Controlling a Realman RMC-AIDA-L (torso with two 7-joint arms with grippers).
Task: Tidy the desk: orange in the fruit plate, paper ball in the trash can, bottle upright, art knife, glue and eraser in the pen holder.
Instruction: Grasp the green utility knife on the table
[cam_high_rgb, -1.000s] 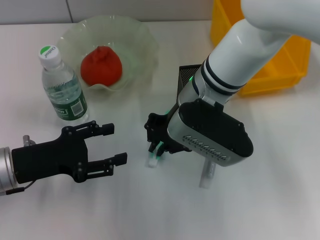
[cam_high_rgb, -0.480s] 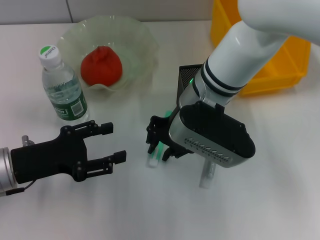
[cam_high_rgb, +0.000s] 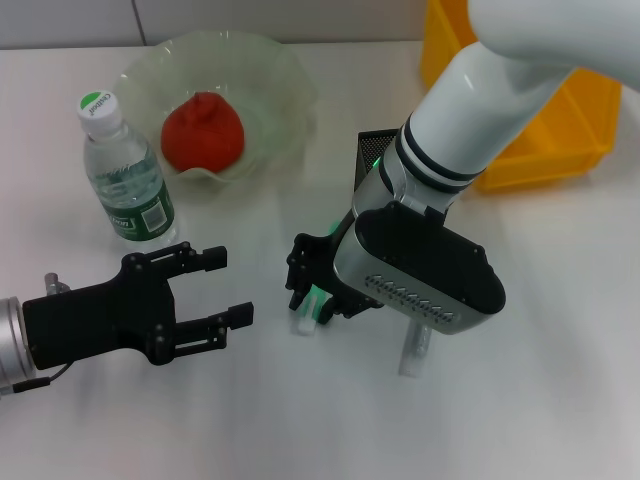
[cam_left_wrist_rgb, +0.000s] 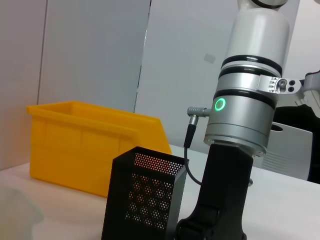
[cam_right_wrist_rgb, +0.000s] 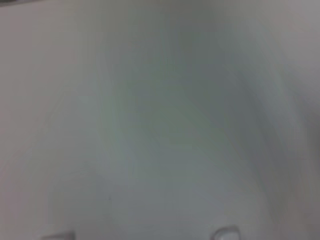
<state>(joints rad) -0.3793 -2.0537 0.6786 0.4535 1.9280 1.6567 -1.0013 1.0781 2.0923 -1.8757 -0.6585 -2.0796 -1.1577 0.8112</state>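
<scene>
right arm enters from the upper right of the head frame, white forearm angled down to a grey-black wrist block at centre; right gripper (cam_high_rgb: 308, 288) points toward lower left, its black fingers (cam_high_rgb: 300, 262) low at the surface, jaws' gap not readable. left gripper (cam_high_rgb: 212, 290) reaches in from the lower left edge, level, fingers (cam_high_rgb: 205, 259) spread apart with nothing between them.

Pale grey panelled wall (cam_left_wrist_rgb: 95, 50) w/ vertical seams behind.
</scene>
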